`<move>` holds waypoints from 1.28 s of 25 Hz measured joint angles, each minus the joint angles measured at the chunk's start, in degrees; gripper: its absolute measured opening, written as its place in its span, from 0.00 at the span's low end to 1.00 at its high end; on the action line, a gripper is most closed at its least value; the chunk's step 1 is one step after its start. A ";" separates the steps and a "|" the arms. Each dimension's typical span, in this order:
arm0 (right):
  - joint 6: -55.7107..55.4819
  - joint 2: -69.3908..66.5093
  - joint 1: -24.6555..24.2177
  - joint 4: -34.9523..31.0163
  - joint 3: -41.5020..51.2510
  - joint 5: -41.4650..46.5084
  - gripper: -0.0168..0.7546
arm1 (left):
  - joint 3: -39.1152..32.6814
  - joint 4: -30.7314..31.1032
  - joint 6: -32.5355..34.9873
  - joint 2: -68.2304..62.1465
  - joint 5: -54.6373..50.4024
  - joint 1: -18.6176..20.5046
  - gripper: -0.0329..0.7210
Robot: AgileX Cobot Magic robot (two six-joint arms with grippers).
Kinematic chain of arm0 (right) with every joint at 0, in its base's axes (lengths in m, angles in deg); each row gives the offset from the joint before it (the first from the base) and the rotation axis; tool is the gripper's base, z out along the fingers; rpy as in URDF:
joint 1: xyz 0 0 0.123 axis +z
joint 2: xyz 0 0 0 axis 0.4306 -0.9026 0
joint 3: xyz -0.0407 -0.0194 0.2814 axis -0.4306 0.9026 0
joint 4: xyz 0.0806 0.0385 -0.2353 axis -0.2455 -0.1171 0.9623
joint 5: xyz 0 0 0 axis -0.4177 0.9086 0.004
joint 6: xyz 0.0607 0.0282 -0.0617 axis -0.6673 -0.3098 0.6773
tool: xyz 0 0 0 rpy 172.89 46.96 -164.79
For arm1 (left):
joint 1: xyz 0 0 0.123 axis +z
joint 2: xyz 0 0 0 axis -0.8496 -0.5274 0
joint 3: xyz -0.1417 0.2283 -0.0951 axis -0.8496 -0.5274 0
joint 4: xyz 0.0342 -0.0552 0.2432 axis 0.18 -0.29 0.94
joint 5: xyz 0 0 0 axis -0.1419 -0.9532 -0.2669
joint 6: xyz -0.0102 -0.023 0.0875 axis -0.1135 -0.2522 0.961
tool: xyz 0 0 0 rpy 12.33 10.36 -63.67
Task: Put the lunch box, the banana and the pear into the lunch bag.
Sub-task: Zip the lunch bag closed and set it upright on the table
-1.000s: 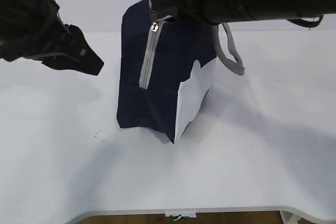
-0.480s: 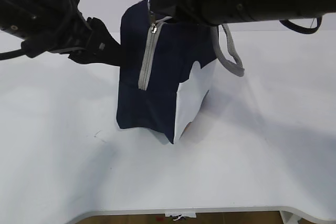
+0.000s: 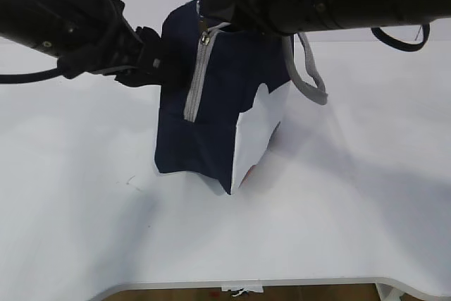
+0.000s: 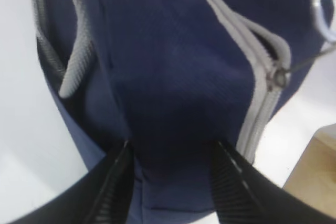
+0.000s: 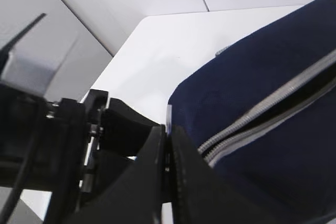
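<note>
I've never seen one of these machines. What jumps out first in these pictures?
A tall navy lunch bag stands mid-table, its grey zipper running down the front. Two black arms crowd its top: the left gripper presses against the bag's left side, and the right gripper, shut, sits at the zipper's top end.

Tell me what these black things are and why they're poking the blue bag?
They are two robot arms with pinching grippers. One picture looks at the white table from in front; the other two come from little cameras on each arm's wrist. A navy lunch bag stands on the table, its grey zipper running up the front. The left gripper has its two fingers on either side of the bag's blue cloth. The right gripper is pinched shut at the bag's top, by the zipper; exactly what it pinches is hidden. No food shows anywhere.
</note>
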 joint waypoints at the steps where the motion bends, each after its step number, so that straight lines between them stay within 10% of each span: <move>1: 0.00 0.00 0.00 0.00 0.00 0.07 0.01 | 0.00 -0.90 0.75 -0.56 0.08 0.00 0.50; 9: 0.00 0.00 0.00 -0.10 0.00 0.25 0.01 | -0.03 -2.36 2.27 -0.90 0.35 0.00 0.05; 32: 0.00 -0.04 -4.63 0.22 -0.13 -0.91 0.01 | -0.03 13.75 2.37 4.42 -9.73 0.00 0.04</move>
